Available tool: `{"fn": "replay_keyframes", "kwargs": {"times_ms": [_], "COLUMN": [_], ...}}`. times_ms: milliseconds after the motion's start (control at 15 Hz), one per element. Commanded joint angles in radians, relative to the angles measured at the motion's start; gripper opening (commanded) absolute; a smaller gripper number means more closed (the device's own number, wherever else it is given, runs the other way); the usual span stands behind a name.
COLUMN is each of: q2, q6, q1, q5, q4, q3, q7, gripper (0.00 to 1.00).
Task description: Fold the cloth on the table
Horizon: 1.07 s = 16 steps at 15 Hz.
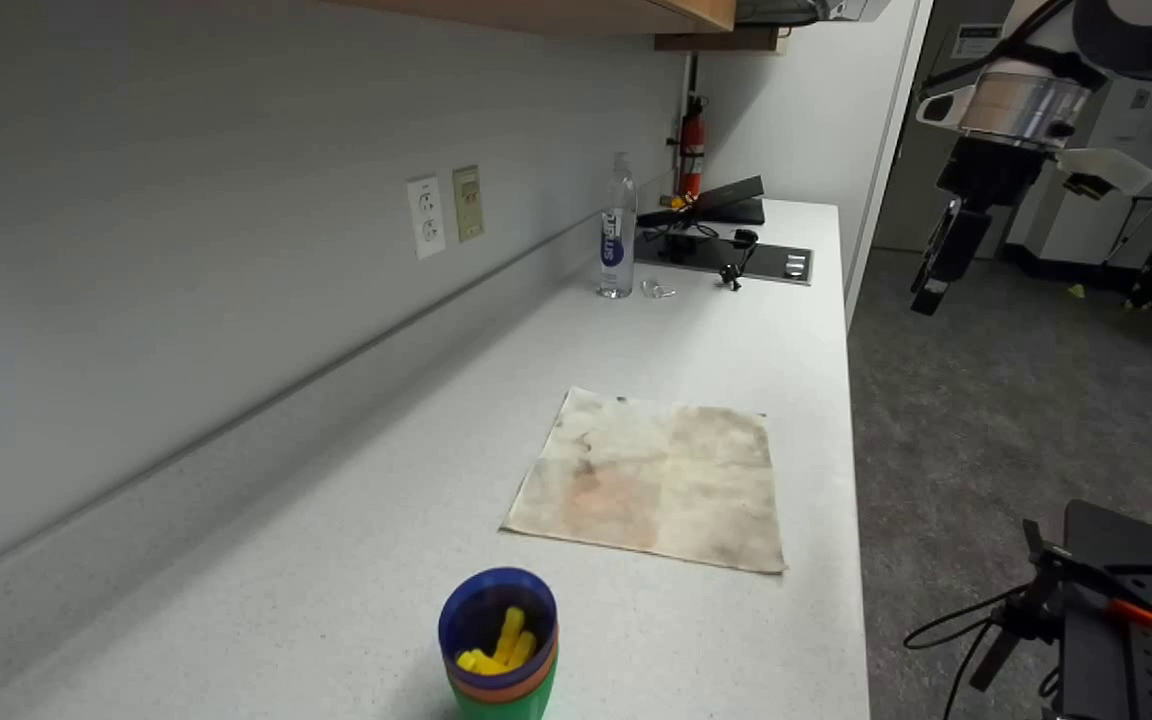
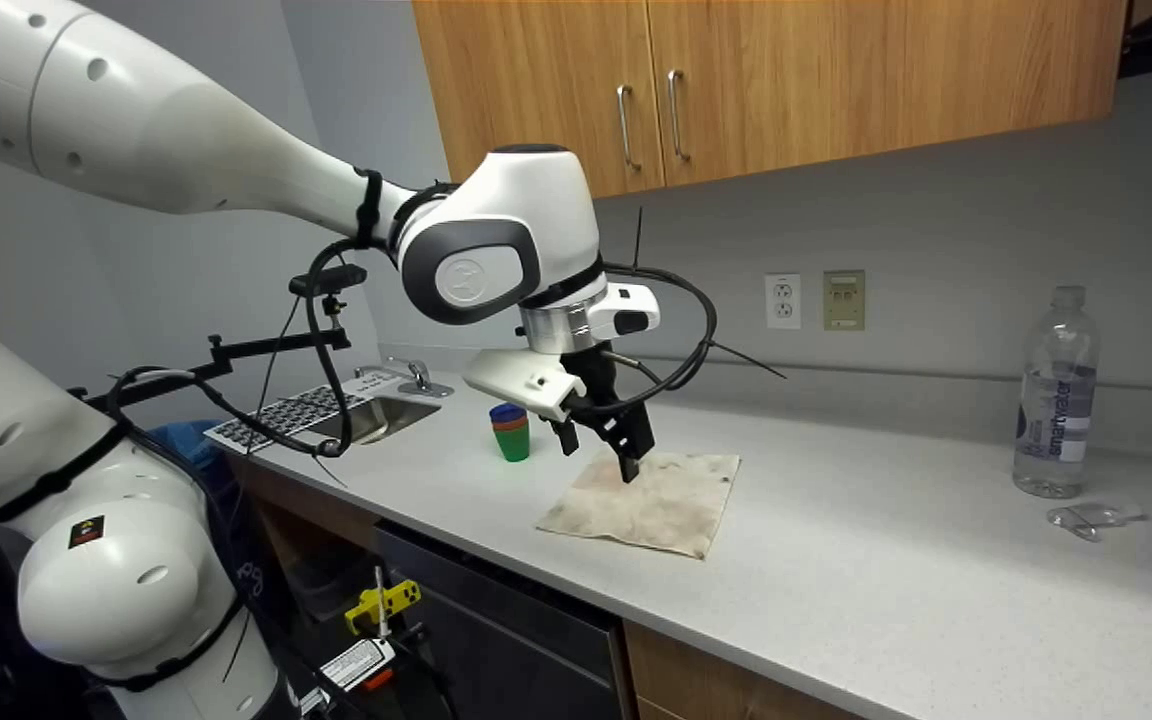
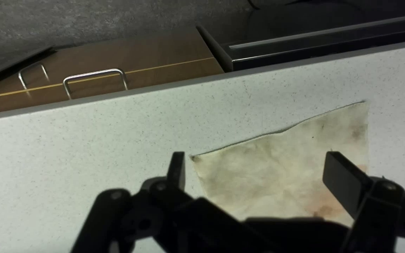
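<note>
In the wrist view, the gripper (image 3: 258, 170) stands wide, its two fingers (image 3: 343, 181) well apart, and the cloth (image 3: 276, 175) shows in the gap, lying beyond them. It is tan with brownish stains and rests spread out on the speckled white table (image 3: 76, 158). Its long edge runs with a slight wave; past that edge of the cloth come the table's edge and wooden fronts (image 3: 146, 59) with metal handles (image 3: 93, 74).

In an exterior view, the white robot arm (image 2: 196, 140) reaches in, and the gripper hides part of the cloth, fingers pointing down. A stack of cups (image 2: 511, 443), blue, orange and green, stands left of the cloth and a little farther back; a sink (image 2: 381, 418) lies farther left of the cloth. Well to the right of the cloth are a clear bottle (image 2: 1054, 400) and a small clear object (image 2: 1086, 520). Wooden cabinets (image 2: 786, 90) hang above and behind the cloth.

In an exterior view, yellow pieces (image 1: 509, 640) sit inside the stack, nearer the camera than the cloth, which lies flat. Far beyond the cloth are a dark panel (image 1: 776, 262) and a red fire extinguisher (image 1: 692, 150). The gripper appears up and right of the cloth, well apart from it.
</note>
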Motion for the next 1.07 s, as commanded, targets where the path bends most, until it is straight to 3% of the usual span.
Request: {"fn": "replay_keyframes", "kwargs": {"times_ms": [0, 467, 533, 1000], "q2": [0.046, 0.145, 0.105, 0.119], "q6": [-0.018, 0.012, 0.001, 0.027], "q1": [-0.006, 0.025, -0.002, -0.013], "q5": [0.023, 0.083, 0.044, 0.059], "q4": [0.026, 0.059, 0.027, 0.007], "q3": [0.041, 0.091, 0.101, 0.097], "q7": [0.002, -0.022, -0.005, -0.004], "gripper": [1.00, 1.00, 1.00, 1.00]}}
